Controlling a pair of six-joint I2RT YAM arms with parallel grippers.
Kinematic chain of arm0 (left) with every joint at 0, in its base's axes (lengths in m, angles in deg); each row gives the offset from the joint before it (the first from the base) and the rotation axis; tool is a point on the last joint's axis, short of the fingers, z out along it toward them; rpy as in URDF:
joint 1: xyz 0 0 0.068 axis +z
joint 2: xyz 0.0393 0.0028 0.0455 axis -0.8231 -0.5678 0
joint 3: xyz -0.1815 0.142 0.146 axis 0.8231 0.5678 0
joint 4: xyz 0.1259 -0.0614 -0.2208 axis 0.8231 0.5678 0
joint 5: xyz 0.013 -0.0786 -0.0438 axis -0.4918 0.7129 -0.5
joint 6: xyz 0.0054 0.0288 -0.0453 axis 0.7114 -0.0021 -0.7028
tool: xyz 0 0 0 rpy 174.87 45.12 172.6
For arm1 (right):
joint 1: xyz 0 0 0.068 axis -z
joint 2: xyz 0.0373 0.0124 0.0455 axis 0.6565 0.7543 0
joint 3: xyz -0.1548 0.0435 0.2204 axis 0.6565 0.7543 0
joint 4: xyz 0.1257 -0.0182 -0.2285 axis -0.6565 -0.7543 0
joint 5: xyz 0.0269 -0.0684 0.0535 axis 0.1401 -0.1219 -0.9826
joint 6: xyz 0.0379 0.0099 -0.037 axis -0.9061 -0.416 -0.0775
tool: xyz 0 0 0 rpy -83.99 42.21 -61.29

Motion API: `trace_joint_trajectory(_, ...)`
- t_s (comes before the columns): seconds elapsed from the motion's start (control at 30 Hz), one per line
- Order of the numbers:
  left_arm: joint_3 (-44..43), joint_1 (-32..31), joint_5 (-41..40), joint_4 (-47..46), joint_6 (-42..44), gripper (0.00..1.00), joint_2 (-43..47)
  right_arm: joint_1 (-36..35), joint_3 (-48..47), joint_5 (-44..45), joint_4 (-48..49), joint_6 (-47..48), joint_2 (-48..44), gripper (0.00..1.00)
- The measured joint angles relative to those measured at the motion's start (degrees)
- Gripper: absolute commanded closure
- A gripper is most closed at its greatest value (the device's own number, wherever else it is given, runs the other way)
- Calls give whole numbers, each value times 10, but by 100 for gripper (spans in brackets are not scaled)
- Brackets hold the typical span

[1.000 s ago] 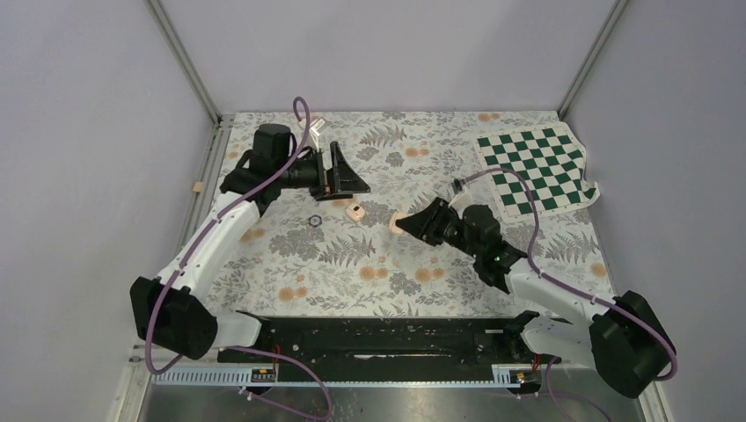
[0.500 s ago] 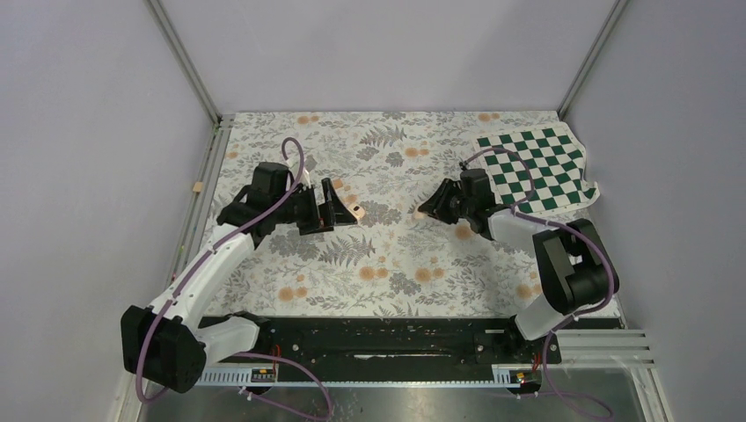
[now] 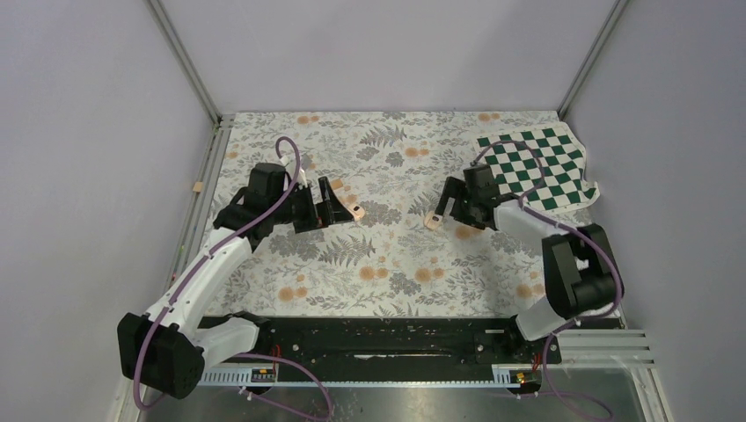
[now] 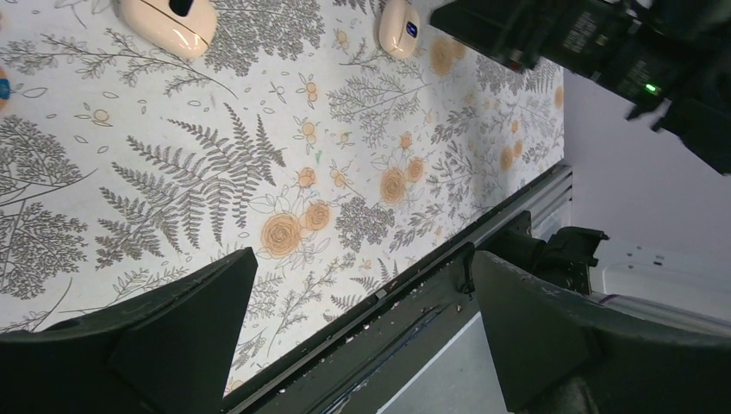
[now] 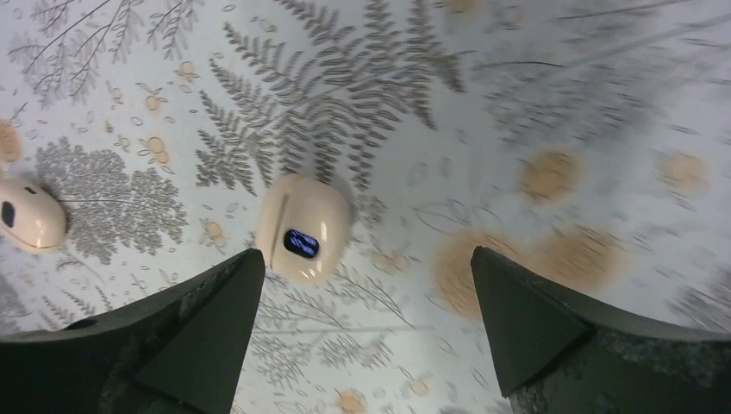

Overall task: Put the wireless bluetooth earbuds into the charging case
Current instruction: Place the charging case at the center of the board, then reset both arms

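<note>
Nothing is seated yet. The charging case (image 4: 168, 21) lies at the top left of the left wrist view, dark hollow showing. What I take for another case (image 5: 303, 228) (blue-marked, hard to be sure) lies apart from it. The left hand (image 4: 362, 259) and right hand (image 5: 366, 252) both gape empty. Both pieces sit mid-desk (image 3: 387, 264), far from its edges, with room all round.

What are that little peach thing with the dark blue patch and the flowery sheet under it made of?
The peach thing looks like smooth moulded plastic: rounded, even colour, soft sheen. Its dark patch reflects light, so it is probably a glossy inset. The flowery sheet looks like matte printed cloth or vinyl; it lies flat, and the pictures cannot settle which.
</note>
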Motion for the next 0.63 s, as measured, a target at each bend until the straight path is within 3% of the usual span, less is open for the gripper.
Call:
trace_joint_trajectory(0.4,-69,0,-93,45,57,1,31,1,-37,225,-257,27,-311,1)
trace_joint_trajectory(0.63,-32,0,-156,17,40,1,110,1,6,287,-352,25,-405,1)
